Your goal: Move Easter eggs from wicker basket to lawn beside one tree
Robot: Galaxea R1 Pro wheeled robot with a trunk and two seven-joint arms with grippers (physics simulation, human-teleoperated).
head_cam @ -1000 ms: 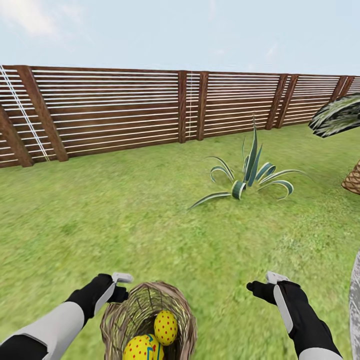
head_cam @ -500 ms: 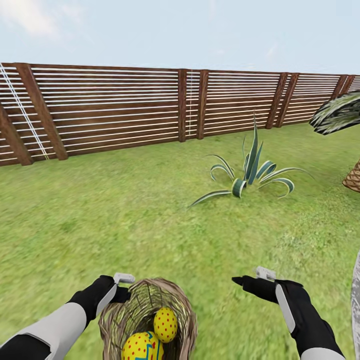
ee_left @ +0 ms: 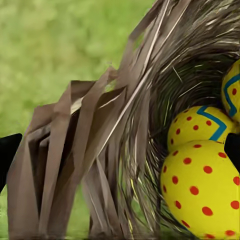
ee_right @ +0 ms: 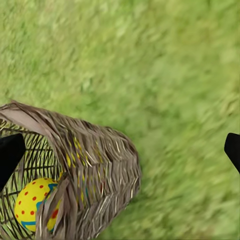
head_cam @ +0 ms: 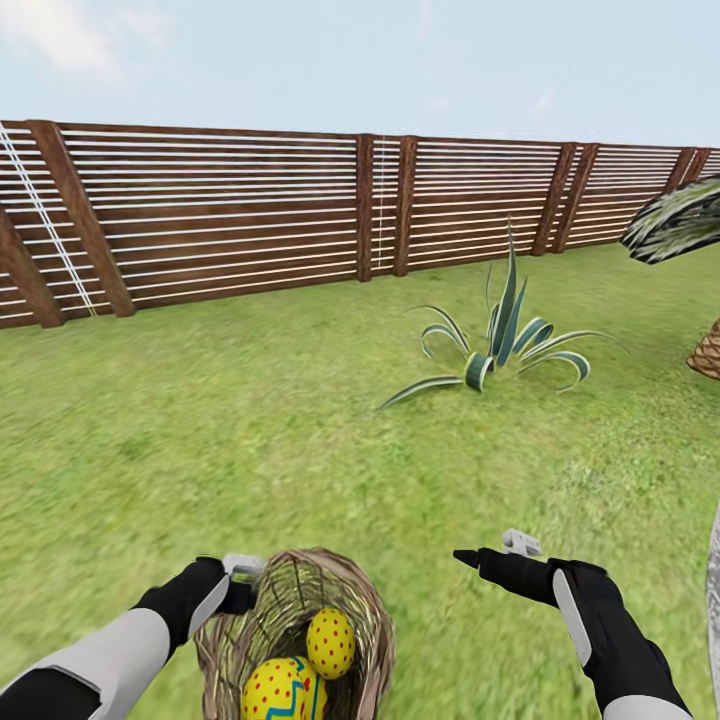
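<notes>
The wicker basket [head_cam: 258,640] sits on the lawn [head_cam: 300,440] at the bottom of the head view. Three yellow, red-dotted Easter eggs [head_cam: 330,643] [head_cam: 283,690] show inside it. The left wrist view looks into the basket [ee_left: 100,150] and shows three eggs [ee_left: 202,190] [ee_left: 200,125] [ee_left: 231,92]. My left gripper [head_cam: 240,578] is open, and its fingertips [ee_left: 7,150] straddle the basket's rim. My right gripper [head_cam: 485,552] hangs open over the grass to the right of the basket [ee_right: 95,160]; one egg [ee_right: 35,205] shows through the weave. The tree is partly in view.
A spiky striped agave [head_cam: 500,350] grows mid-lawn ahead. A brown slatted fence [head_cam: 250,220] closes the back. A scaly brown palm trunk [head_cam: 707,352] and its fronds [head_cam: 680,225] stand at the right edge. A pale grey shape [head_cam: 714,610] that I cannot identify cuts the lower right edge.
My right gripper has moved left, closer to the basket. The left gripper has stayed at the basket rim. The view has shifted slightly.
</notes>
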